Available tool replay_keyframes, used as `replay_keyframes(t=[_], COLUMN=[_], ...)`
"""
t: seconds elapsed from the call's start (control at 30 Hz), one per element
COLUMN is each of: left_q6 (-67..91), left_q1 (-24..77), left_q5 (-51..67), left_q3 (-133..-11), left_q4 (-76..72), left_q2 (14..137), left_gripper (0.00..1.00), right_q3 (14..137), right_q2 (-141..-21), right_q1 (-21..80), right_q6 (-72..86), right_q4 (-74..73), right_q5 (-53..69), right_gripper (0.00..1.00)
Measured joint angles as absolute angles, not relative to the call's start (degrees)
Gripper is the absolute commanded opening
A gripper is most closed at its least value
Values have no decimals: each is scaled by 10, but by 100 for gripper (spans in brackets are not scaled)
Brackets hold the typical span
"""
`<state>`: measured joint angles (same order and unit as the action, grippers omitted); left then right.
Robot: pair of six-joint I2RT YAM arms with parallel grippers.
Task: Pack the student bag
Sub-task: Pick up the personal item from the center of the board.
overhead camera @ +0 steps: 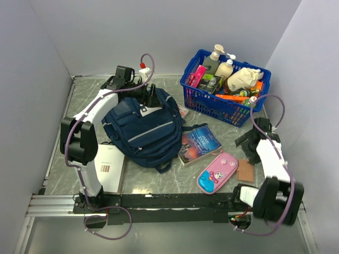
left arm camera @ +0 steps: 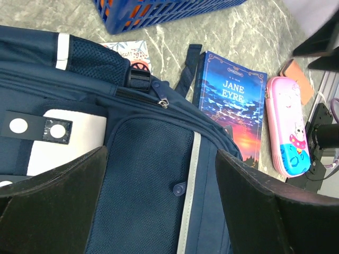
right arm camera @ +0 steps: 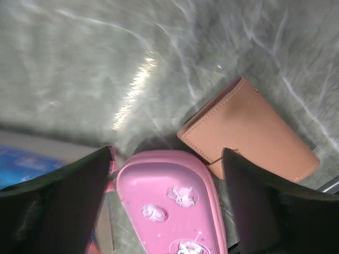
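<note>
Left arm (overhead camera: 94,114): white links, black joints.
Right arm (overhead camera: 273,159): white links, black joints.
Cables (overhead camera: 281,106): purple, looping.
Fingers (left arm camera: 53,206): broad, matte black.
Base rail (overhead camera: 169,200): black.

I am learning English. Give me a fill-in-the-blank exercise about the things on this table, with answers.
The book beside the navy backpack is titled Jane ____.
The pencil case is ____ in colour.
The pump bottles stand in a ____ plastic basket.
The right hand near the pencil case has its jaws ____.
Answers: Eyre, pink, blue, open.
</note>
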<state>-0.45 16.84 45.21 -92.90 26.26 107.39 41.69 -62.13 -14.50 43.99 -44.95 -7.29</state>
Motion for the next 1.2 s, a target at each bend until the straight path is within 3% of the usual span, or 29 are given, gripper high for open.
replay_keyframes(t=[0.13, 1.2], left_q6=[-6, -23], left_q1=[167, 157], left_q5=[453, 497], left_q3=[-928, -939], left_q4=[262, 247], left_q2=[1074, 1083], left_gripper=[88, 88], right_q3=[417, 410], right_q2=[-695, -797], right_q1=[-145, -144], right_q6=[433, 462], right_q4=[-455, -475], right_q5=[-59, -111], right_gripper=[100, 99])
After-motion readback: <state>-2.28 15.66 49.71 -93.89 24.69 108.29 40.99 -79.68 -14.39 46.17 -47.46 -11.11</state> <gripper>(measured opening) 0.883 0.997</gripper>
